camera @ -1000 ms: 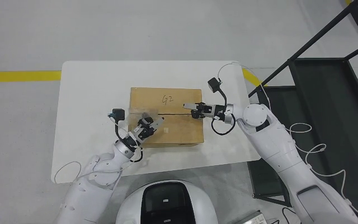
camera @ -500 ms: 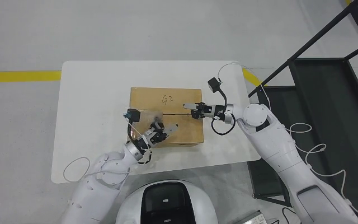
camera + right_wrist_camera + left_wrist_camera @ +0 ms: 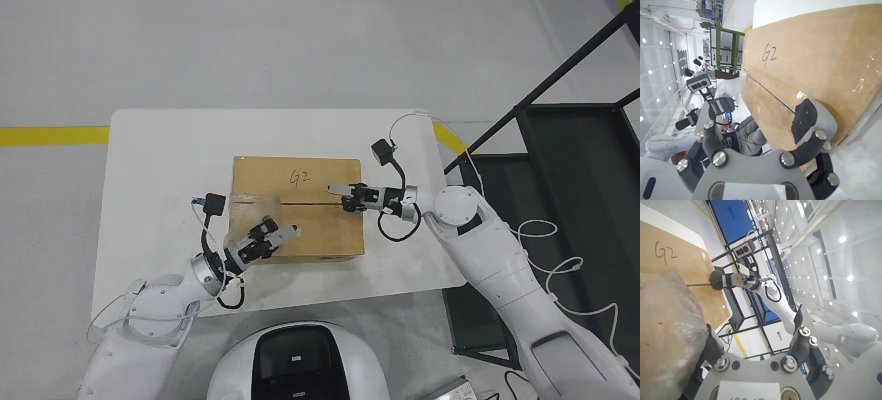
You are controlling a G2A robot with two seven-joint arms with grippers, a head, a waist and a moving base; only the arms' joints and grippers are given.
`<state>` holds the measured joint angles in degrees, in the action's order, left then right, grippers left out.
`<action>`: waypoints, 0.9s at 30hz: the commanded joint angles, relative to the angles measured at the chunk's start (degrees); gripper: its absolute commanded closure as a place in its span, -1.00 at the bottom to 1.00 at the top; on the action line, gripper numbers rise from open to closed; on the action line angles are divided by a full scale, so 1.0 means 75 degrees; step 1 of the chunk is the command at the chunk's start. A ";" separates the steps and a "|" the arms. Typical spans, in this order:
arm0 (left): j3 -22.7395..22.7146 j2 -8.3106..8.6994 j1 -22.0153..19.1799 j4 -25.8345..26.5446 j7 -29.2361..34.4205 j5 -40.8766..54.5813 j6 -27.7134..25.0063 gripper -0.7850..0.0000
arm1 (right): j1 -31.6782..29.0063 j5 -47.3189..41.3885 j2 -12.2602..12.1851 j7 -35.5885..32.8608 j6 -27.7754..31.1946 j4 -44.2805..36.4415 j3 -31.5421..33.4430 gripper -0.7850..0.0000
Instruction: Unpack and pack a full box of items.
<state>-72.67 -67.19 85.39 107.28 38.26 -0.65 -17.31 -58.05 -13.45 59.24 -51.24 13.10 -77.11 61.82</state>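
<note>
A closed cardboard box marked "G2" stands mid-table. A crumpled strip of clear tape lifts off the box's seam at its left end and drapes over one finger of my left gripper. That gripper hovers at the box's near-left corner with its fingers wide apart. My right gripper is open at the right end of the seam, one ribbed pad resting on the box top beside the slit. The tape rises toward the left gripper in the right wrist view.
The white table has bare surface left of, behind and right of the box. A dark metal rack stands just past the table's right edge. A yellow line runs across the floor.
My left gripper swung right over the box's near edge, then drew back left and toward the table's front. The right arm and the box kept still.
</note>
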 commanded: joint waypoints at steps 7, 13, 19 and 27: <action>-0.0455 0.0104 0.0278 0.0460 0.0438 0.0617 0.0481 -1.00 | 0.0000 0.0000 0.0000 0.0000 0.0000 0.0000 0.0000 -1.00; -0.0594 0.0123 0.0195 0.0427 0.0311 0.0893 0.0812 -1.00 | 0.0000 0.0000 0.0000 0.0000 0.0000 0.0000 0.0000 -1.00; -0.0904 0.0164 0.0278 0.0569 0.0345 0.1321 0.0769 -1.00 | 0.0000 0.0000 0.0000 0.0000 0.0000 0.0000 0.0000 -1.00; -0.1566 0.0227 0.0636 0.0558 0.0059 0.1686 0.0562 -1.00 | 0.0000 0.0000 0.0000 0.0000 0.0000 0.0000 0.0000 -1.00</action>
<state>-83.68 -65.54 89.71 111.66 38.96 11.52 -12.60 -58.05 -13.45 59.24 -51.24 13.10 -77.11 61.82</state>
